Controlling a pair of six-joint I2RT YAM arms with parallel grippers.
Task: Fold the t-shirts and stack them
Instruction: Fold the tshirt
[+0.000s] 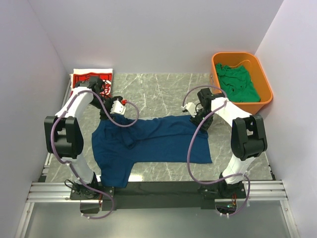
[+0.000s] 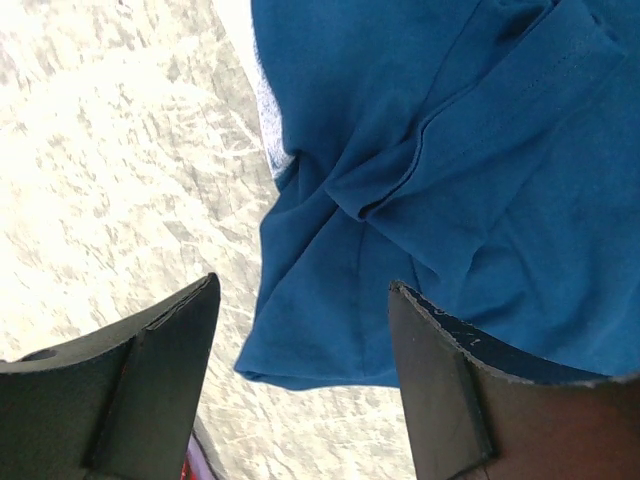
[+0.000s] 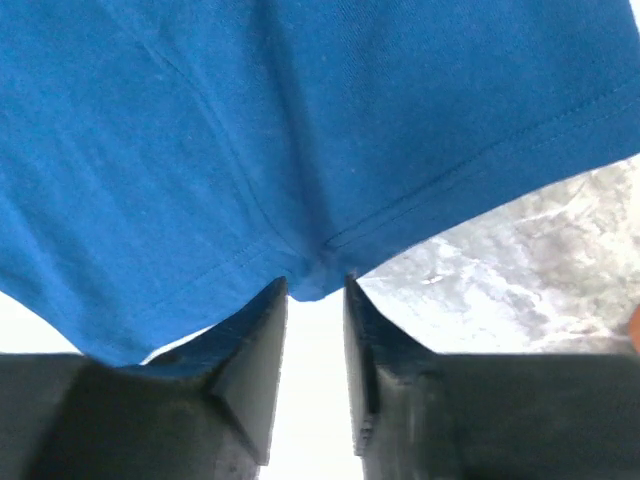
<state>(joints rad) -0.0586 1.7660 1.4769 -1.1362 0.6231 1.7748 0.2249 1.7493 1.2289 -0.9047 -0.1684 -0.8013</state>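
Note:
The navy blue t-shirt (image 1: 148, 144) lies spread across the middle of the table. My left gripper (image 1: 121, 106) is open at its far left corner. In the left wrist view the jaws (image 2: 302, 285) stand wide apart, with a blue sleeve end (image 2: 320, 340) lying between them on the table. My right gripper (image 1: 195, 116) is at the shirt's far right corner. In the right wrist view the jaws (image 3: 314, 285) are nearly closed, and the hem corner (image 3: 315, 275) lies loose between the tips. The red t-shirt (image 1: 91, 79) lies folded at the back left. The green t-shirt (image 1: 237, 82) is bunched in the tub.
The orange plastic tub (image 1: 265, 84) stands at the back right against the wall. White walls close in the table on the left, the back and the right. A metal rail (image 1: 158, 191) with the arm bases runs along the near edge.

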